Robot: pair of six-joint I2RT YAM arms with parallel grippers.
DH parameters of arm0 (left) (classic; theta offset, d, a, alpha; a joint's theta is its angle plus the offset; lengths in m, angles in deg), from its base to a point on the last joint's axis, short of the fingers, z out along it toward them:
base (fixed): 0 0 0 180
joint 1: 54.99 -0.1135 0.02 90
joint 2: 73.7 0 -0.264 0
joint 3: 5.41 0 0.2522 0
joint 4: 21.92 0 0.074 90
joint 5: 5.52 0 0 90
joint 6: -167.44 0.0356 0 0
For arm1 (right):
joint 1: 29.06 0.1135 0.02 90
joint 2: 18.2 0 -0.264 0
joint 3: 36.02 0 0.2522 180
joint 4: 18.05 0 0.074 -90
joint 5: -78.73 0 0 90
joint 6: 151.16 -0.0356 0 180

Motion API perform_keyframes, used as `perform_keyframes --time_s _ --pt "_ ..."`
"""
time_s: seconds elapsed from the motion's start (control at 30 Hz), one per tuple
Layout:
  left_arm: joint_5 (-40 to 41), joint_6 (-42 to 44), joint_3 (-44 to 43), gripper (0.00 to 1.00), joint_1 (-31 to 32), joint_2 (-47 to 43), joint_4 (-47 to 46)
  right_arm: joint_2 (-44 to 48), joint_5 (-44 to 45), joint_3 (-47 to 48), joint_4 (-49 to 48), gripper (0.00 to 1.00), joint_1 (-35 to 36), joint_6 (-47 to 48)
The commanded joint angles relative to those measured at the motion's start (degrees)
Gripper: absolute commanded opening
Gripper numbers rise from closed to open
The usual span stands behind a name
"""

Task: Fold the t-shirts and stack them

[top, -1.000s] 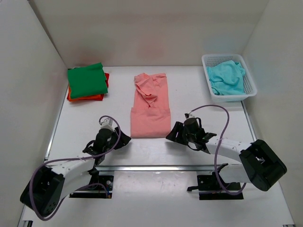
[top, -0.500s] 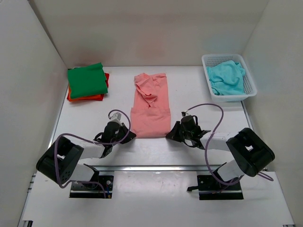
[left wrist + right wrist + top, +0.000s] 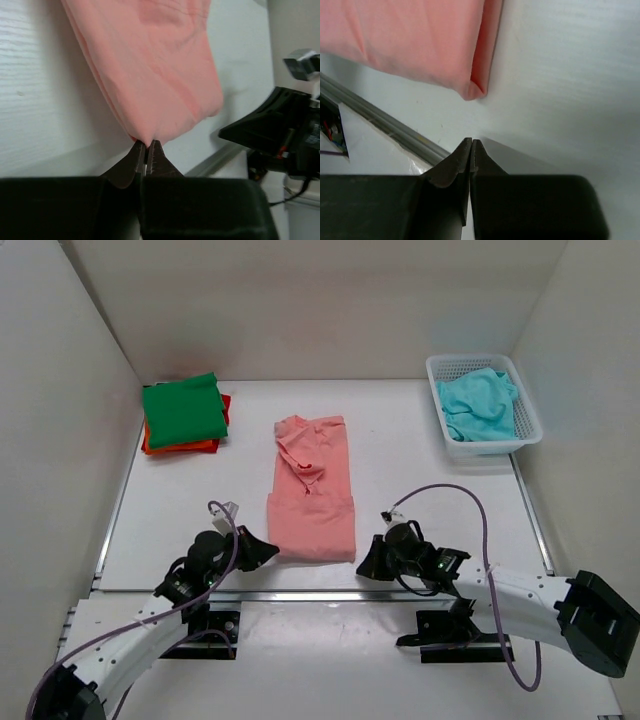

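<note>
While the left hand (image 3: 146,145) pinches the salmon t-shirt's (image 3: 312,505) corner at the bench's (image 3: 420,470) near edge, the right hand (image 3: 471,142) is closed, empty.

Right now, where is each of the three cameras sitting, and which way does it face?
Top view: fixed above and behind, looking down on the table; left arm and right arm show.
Left wrist: rides the left arm, looking along the left pincer, shut on the salmon pink t-shirt corner.
Right wrist: rides the right arm, looking along the right pincer, shut, empty, just short of the shirt's other corner.
Shared: all three show the salmon pink t-shirt.
</note>
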Motion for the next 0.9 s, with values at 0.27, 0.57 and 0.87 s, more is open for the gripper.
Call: perform_keyframes --time_s 0.27,0.57,0.87 --pt "-8.4 -4.2 10.6 0.00 -4.0 -20.0 14.2 9.6 -2.1 -9.9 -9.3 0.37 -4.6 -7.3" --pt "-8.8 -4.3 11.6 0.00 -3.3 -19.3 14.0 -4.6 -4.0 -5.9 -18.7 0.44 -1.6 -7.7" --pt "-7.9 -2.9 9.2 0.00 -3.1 -18.7 18.6 -11.0 -3.6 3.4 -12.4 0.00 1.7 -3.1"
